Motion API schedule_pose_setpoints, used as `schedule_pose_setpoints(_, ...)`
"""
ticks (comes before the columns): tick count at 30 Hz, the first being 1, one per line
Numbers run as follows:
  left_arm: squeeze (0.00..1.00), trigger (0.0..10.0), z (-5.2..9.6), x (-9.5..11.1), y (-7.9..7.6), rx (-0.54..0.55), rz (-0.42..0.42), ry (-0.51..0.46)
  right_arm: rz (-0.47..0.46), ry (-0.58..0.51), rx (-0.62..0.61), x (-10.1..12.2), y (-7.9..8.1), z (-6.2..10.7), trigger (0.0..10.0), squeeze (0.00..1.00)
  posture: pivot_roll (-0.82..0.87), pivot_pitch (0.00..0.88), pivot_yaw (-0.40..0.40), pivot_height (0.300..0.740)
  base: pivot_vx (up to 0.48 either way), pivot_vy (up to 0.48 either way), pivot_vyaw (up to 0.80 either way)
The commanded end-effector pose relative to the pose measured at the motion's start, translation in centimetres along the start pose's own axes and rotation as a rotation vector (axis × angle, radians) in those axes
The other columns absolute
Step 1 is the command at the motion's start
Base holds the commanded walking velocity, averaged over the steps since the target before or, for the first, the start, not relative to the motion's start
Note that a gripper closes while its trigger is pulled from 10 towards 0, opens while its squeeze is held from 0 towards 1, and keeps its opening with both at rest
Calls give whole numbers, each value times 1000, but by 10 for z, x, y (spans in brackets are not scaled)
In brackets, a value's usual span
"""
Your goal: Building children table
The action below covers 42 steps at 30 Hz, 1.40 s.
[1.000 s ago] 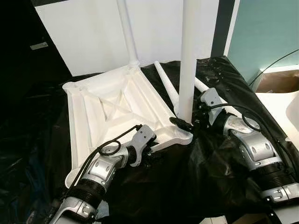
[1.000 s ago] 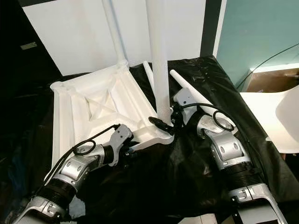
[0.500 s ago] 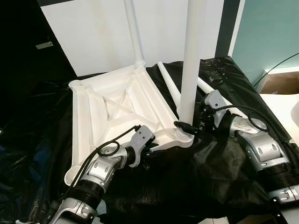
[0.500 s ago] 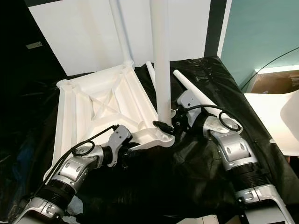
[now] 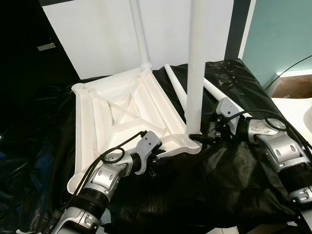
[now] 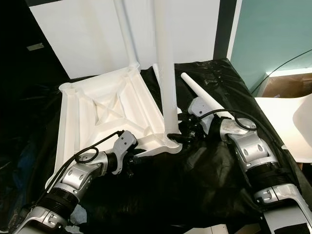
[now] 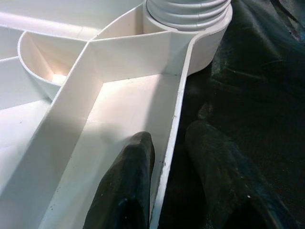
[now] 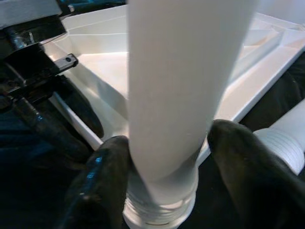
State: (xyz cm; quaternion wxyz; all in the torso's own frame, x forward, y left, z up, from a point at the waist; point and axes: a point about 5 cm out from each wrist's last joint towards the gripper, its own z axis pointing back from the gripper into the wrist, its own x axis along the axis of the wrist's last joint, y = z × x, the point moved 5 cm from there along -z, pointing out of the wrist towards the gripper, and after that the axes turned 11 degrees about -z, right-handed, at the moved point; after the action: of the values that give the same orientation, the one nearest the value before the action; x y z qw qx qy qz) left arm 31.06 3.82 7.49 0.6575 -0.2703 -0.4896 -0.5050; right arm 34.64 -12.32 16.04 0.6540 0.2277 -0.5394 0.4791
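Tabletop point(image 5: 117, 114) lies upside down on the black sheet point(image 5: 204, 185). Left gripper point(image 7: 164, 162) fingers pinch its near rim wall, one each side. Right gripper point(image 8: 164, 162) fingers clamp the upright leg point(image 5: 195, 68) just above its corner socket point(image 5: 191, 142). Two loose legs point(image 5: 176, 87) lie behind.

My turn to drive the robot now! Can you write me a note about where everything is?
Left claw: pinching the rim of the upside-down white tabletop.
Right claw: around the near leg, low down at its threaded end, standing in the near corner socket.
Done: far leg stands upright in its corner.
Left: check the near leg is tight; two loose legs lie on the black sheet, two sockets empty.
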Motion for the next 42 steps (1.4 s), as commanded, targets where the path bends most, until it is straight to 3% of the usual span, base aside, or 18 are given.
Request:
schedule_pose_setpoints(1, 0, 10000, -2, -8, -16, -91, -3, 22, 22, -1, -44, 5, -10, 0, 0, 0, -134, 0, 126, 740, 0, 0, 0)
schedule_pose_setpoints(8, 0, 10000, -2, -8, -15, -90, -3, 21, 5, 5, -23, 0, -7, -3, 0, 0, -132, 0, 129, 740, 0, 0, 0)
schedule_pose_setpoints(14, 0, 10000, -1, -8, -15, -89, -4, 22, -95, 3, -38, -13, 2, -5, 0, 0, -136, 0, 125, 740, 0, 0, 0)
schedule_pose_setpoints(16, 0, 10000, -2, -8, -15, -87, -4, 21, -162, -49, -135, -12, 4, -12, 0, 0, -136, 0, 123, 740, 0, 0, 0)
schedule_pose_setpoints(17, 0, 10000, -2, -7, -15, -86, -2, 19, -190, -120, -253, -7, 3, -18, 0, 0, -140, 0, 123, 740, 0, 0, 0)
schedule_pose_setpoints(20, 0, 10000, -2, -7, -15, -86, -1, 18, -213, -168, -339, -3, 2, -21, 0, 0, -140, 0, 123, 740, 0, 0, 0)
schedule_pose_setpoints(22, 0, 10000, -2, -8, -16, -89, 0, 17, -285, -280, -462, 4, 16, -26, 0, 0, -139, 0, 125, 740, 0, 0, 0)
schedule_pose_setpoints(26, 0, 10000, -2, -8, -16, -91, 0, 19, -334, -338, -506, 6, 35, -30, 0, 0, -134, 0, 125, 740, 0, 0, 0)
schedule_pose_setpoints(34, 0, 10000, 1, -11, -17, -90, 8, 25, -368, -356, -599, 8, 35, -27, 0, 0, -129, 0, 124, 740, 0, 0, 0)
schedule_pose_setpoints(35, 0, 10000, 1, -12, -17, -91, 9, 26, -359, -347, -603, 8, 34, -27, 8863, 0, -129, 0, 124, 740, 0, 0, 0)
schedule_pose_setpoints(37, 0, 10000, 1, -12, -17, -91, 9, 26, -359, -347, -603, 8, 34, -27, 8863, 0, -129, 0, 124, 740, 0, 0, 0)
schedule_pose_setpoints(38, 0, 10000, 1, -11, -17, -93, 9, 24, -342, -340, -556, 9, 35, -29, 10000, 1000, -135, 0, 124, 740, 0, 0, 0)
schedule_pose_setpoints(42, 0, 10000, -1, -10, -16, -91, 4, 22, -314, -334, -484, 10, 33, -28, 10000, 1000, -140, 0, 125, 740, 0, 0, 0)
